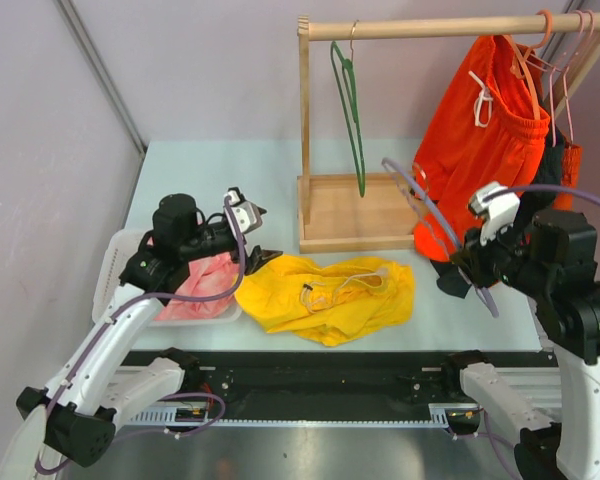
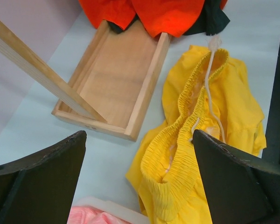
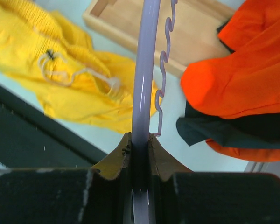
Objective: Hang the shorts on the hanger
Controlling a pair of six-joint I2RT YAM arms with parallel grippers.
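Top external view: the shorts (image 1: 325,297) lay crumpled on the pale bench (image 1: 180,170), just in front of the wooden rack (image 1: 345,215), between the two arms. They were bright yellow, with a gathered elastic waistband bunched into a ridge and a white drawstring looping loosely over the fabric. A small dark mark showed near the cord. Their left edge sat beside a white basket (image 1: 110,270) holding a pink cloth (image 1: 200,285).

The hanger (image 3: 142,70) was off the bench, held at the right side. From the right wrist its thick pale lilac bar ran straight up out of the jaws, with the thin wavy notched bar just beside it. From above, it curved up and left toward the rack's base, close to the yellow fabric but not touching it. I could not make out its hook.

The left arm reached forward over the basket. The left tool (image 2: 140,135) pointed toward the rack with its jaws spread wide, empty, above the waistband end of the shorts.

The right arm stood folded at the bench's right edge. The right tool (image 3: 140,140) was pinched tight on the hanger's thick bar. Orange-red shorts (image 1: 485,120) hung from the rack's rail just behind it, and a dark green hanger (image 1: 352,110) hung further left.
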